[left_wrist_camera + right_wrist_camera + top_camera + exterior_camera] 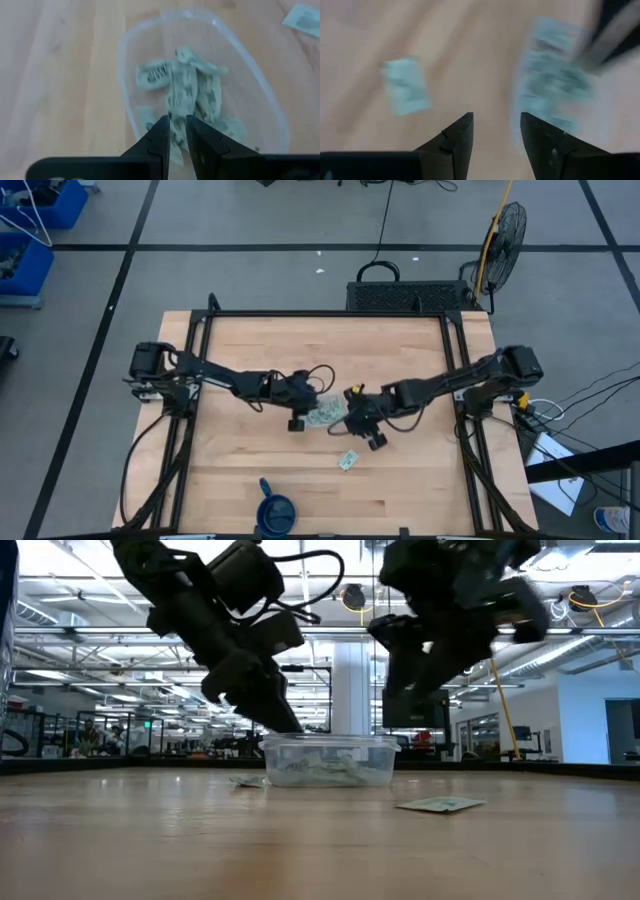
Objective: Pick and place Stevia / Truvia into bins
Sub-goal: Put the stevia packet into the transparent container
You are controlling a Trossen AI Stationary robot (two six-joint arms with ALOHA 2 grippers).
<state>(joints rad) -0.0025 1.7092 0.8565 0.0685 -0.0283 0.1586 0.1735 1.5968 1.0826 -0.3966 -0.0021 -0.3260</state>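
Note:
The clear plastic tub (326,414) stands near the table's middle and holds several pale green and white sachets (187,87). My left gripper (178,134) hangs just above the tub's left rim (275,745), fingers pointing down, open by a narrow gap with nothing between them. My right gripper (496,131) is open in the air to the right of the tub (552,75), above bare wood. One sachet (348,460) lies flat on the table nearer the near edge, also in the right wrist view (405,85). Another sachet (248,780) lies flat beside the tub.
A dark blue round cup (277,511) stands at the table's near edge. Black frame rails (186,395) run along both sides of the table. Bare wood lies to the left of and in front of the tub.

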